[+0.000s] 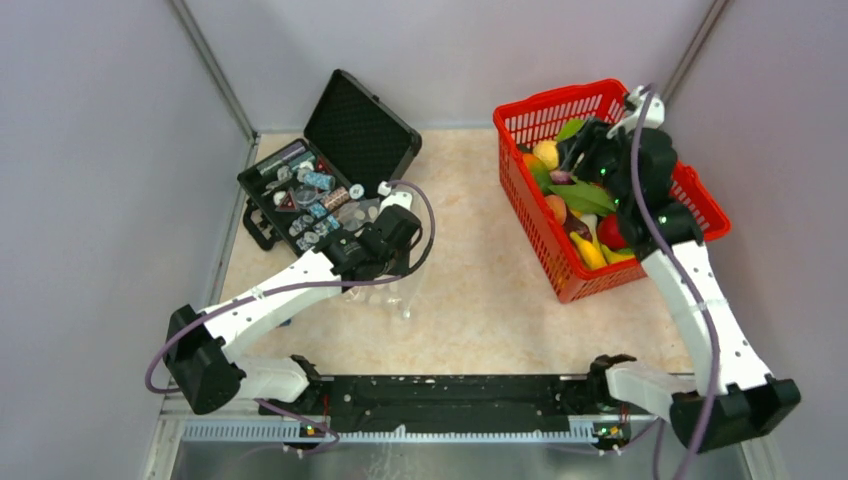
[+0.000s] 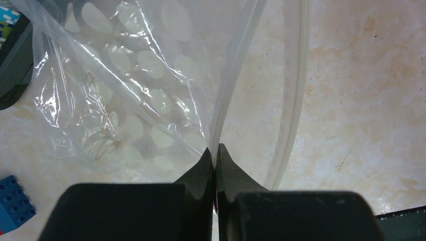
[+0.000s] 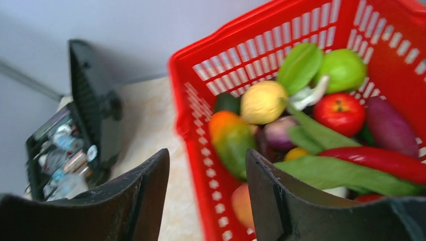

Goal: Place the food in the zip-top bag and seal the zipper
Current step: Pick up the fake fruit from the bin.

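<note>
The clear zip-top bag (image 2: pixel 125 100) lies crumpled on the table, and in the top view (image 1: pixel 398 292) it sits just in front of my left wrist. My left gripper (image 2: pixel 215 150) is shut on one whitish lip of the bag's mouth. The other zipper strip (image 2: pixel 297 100) runs free to the right, so the mouth is parted. The food (image 3: pixel 339 113) lies in the red basket: a red tomato, yellow, green and purple pieces. My right gripper (image 3: pixel 207 155) is open and empty above the basket, as the top view (image 1: pixel 580 150) also shows.
The red mesh basket (image 1: pixel 540 230) stands at the right back. An open black case (image 1: pixel 360 130) with patterned rolls and other small items stands at the left back, also in the right wrist view (image 3: pixel 93 100). A blue brick (image 2: pixel 12 201) lies by the bag.
</note>
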Tool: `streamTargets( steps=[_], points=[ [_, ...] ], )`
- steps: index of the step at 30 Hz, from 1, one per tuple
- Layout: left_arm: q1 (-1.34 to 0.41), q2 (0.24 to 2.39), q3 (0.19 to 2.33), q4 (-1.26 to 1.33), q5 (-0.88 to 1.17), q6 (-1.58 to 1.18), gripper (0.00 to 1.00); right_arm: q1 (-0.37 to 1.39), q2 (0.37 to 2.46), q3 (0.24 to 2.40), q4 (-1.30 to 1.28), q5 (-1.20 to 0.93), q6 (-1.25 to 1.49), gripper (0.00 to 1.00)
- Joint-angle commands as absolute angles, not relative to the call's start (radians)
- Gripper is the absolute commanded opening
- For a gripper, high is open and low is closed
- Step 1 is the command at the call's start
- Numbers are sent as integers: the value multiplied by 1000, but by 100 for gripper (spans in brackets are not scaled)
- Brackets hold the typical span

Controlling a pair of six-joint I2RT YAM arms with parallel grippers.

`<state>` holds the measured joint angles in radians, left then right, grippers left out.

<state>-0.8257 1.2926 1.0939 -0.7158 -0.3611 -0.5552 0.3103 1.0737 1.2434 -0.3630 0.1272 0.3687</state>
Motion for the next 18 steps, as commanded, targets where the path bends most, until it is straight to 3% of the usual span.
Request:
streamTargets(
  steps=[1,9,13,18],
  points=[
    [-820,1282,1085,-670,-338,-540,0,96,1208,1291,-356,-109,374,57],
    [-820,1285,1089,-667,-313,-519,0,-26,1559,1564,-579,-182,69,60],
    [-819,1284,1088,-668,-305,-508,0,-30,1631,1588,-644,-214,-103,63],
    [-818,1290,1091,-667,-296,-497,0,-51,1660,1595,-557,-204,21,66]
  ],
)
